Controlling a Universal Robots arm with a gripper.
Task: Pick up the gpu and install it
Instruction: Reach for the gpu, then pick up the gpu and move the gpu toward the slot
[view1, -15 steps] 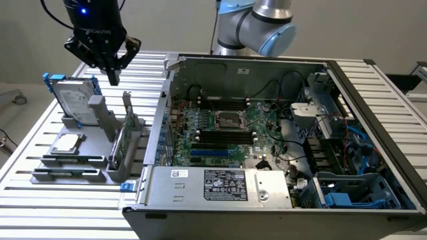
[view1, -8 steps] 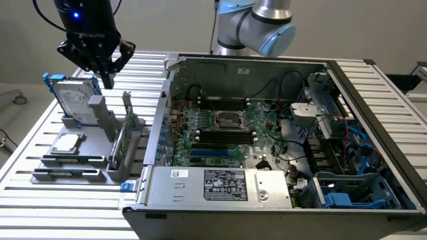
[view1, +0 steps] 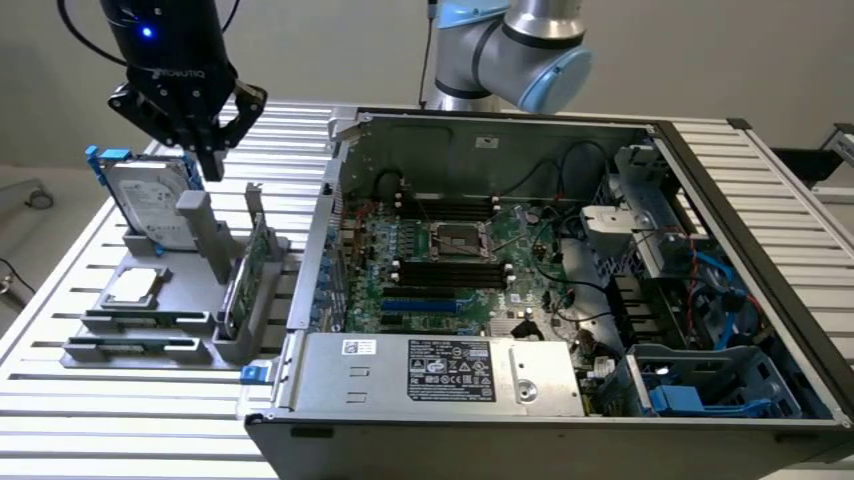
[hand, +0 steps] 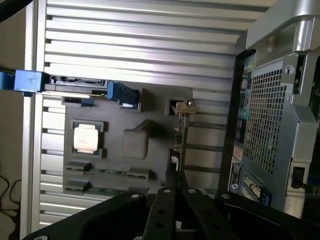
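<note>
You are hovering the gripper (view1: 214, 168) closed and empty — below it the gpu (view1: 244, 285) is standing on edge in its grey rack (view1: 134, 352), likely for easy pinching.

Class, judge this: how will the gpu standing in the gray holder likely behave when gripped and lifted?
The gpu is a thin green board, so probably stiff, not floppy. Standing on edge in the gray holder, it could tip if nudged sideways. Its exposed components look fragile under squeezing.
</note>
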